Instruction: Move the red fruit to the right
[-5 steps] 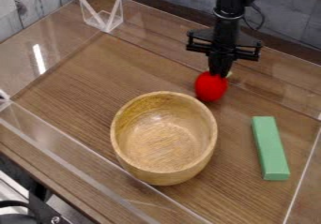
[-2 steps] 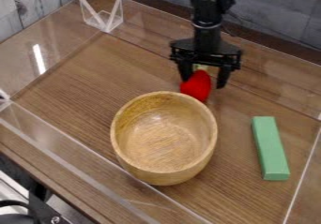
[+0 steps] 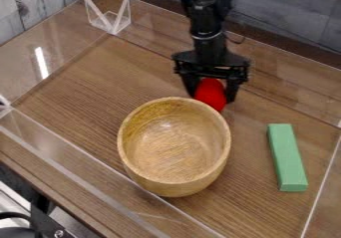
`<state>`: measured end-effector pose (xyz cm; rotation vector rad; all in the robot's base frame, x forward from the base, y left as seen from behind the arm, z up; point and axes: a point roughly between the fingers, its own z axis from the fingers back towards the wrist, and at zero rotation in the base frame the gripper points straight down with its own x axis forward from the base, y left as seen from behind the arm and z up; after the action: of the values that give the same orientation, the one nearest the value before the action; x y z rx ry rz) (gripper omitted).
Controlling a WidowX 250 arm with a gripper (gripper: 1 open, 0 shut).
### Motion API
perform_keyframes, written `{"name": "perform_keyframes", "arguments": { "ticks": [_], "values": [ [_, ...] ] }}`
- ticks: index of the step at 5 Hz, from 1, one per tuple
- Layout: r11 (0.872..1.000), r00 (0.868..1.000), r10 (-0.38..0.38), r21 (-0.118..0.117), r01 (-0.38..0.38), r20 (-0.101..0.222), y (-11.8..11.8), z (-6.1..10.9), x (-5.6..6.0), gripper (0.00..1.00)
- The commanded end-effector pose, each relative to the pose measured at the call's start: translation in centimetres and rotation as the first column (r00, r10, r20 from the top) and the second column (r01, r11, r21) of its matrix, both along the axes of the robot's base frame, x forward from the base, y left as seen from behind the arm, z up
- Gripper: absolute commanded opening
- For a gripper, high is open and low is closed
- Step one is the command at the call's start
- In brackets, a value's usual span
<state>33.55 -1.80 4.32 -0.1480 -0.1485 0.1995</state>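
Note:
The red fruit (image 3: 209, 93) is a small red piece just behind the wooden bowl (image 3: 173, 145). My gripper (image 3: 210, 85) hangs straight down over it from a black arm. Its two dark fingers are closed on it, one on each side of the fruit. The jaws are shut, and the fruit is held between them. The fruit's top is hidden by the gripper.
A green rectangular block (image 3: 285, 155) lies at the right of the table. Clear plastic walls (image 3: 54, 58) fence the work area, with a clear folded piece (image 3: 107, 15) at the back left.
The gripper was shut on the fruit one second ago; it has since moved left with the fruit, its jaws still shut. The bowl and green block have not moved.

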Motion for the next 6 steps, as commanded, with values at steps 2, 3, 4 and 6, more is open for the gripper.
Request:
{"name": "perform_keyframes", "arguments": {
  "ticks": [2,3,4,6],
  "values": [
    [1.000,0.992,0.006,-0.020,-0.003,0.130,-0.8,4.3,0.6,1.00],
    [0.999,0.988,0.029,-0.023,-0.026,0.155,0.6,5.0,1.2,1.00],
    [1.000,0.987,0.020,-0.019,-0.018,0.158,0.5,5.1,0.9,1.00],
    [0.999,0.986,-0.032,-0.013,0.035,0.163,-1.2,4.9,0.4,1.00]
  ]
}}
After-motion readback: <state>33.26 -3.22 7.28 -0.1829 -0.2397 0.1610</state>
